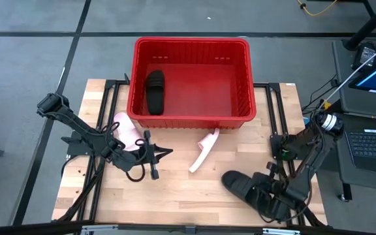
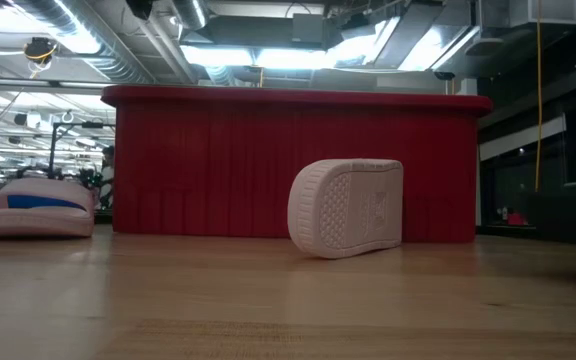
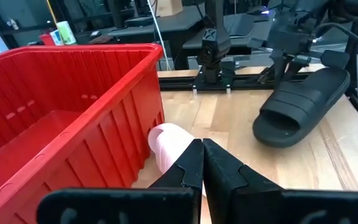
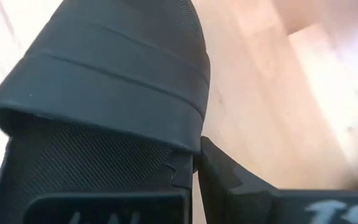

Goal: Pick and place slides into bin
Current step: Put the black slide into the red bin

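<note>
Right gripper (image 1: pixel 276 196) is clenching the black slide (image 1: pixel 243 186) at the table's (image 1: pixel 175 196) near right corner; left gripper (image 1: pixel 165 153) is sitting closed, empty, beside a pink slide (image 1: pixel 128 130). One black slide (image 1: pixel 155 91) is lying inside the red bin (image 1: pixel 191 44); another pink slide (image 1: pixel 204 150) is standing on edge just before it.

Glossy ribbed plastic bin (image 1: pixel 191 49), wooden table (image 1: pixel 175 189)

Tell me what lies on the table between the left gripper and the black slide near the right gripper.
In the high view, one pink slide on its edge lies between the left gripper and the black slide.
</note>
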Robot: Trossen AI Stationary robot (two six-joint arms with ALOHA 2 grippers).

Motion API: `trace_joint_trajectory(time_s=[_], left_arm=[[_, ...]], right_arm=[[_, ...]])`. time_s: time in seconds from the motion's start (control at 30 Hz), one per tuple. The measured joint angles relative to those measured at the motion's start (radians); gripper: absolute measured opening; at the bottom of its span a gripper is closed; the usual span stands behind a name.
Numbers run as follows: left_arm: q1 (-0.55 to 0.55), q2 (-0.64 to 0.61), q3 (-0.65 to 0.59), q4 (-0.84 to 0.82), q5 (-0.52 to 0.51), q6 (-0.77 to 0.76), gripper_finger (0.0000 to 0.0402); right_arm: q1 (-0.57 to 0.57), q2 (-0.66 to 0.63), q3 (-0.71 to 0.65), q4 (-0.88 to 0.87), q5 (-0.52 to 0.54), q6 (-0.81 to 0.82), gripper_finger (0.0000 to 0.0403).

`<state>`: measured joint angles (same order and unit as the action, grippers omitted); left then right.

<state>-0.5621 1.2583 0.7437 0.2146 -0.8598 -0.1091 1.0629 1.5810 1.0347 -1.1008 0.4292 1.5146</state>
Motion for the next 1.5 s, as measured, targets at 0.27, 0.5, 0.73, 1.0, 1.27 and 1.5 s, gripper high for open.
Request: trace_joint_trajectory(time_s=[0.27,0.5,0.73,1.0,1.27,1.5], left_arm=[[0.0,0.0,0.0,0.0,-0.053,-0.064,0.0002],[0.001,0.0,0.005,0.037,-0.055,-0.087,0.0002],[0.001,0.035,0.103,0.027,-0.03,0.018,0.0002],[0.001,0.21,0.355,-0.165,-0.029,0.118,0.0002],[0.004,0.38,0.64,-0.421,-0.098,0.104,0.0002],[0.036,0.511,0.782,-0.476,-0.099,0.113,0.0002]], right_arm=[[-0.059,0.0,0.108,-0.133,0.105,-0.003,0.0012],[-0.1,0.0,0.213,-0.257,0.282,-0.005,0.0012],[-0.196,0.0,0.261,-0.297,0.423,-0.011,0.0012],[-0.33,0.0,0.261,-0.317,0.472,-0.058,0.0012],[-0.424,0.0,0.261,-0.316,0.524,-0.061,0.0013],[-0.446,0.0,0.261,-0.285,0.574,-0.109,0.0011]])
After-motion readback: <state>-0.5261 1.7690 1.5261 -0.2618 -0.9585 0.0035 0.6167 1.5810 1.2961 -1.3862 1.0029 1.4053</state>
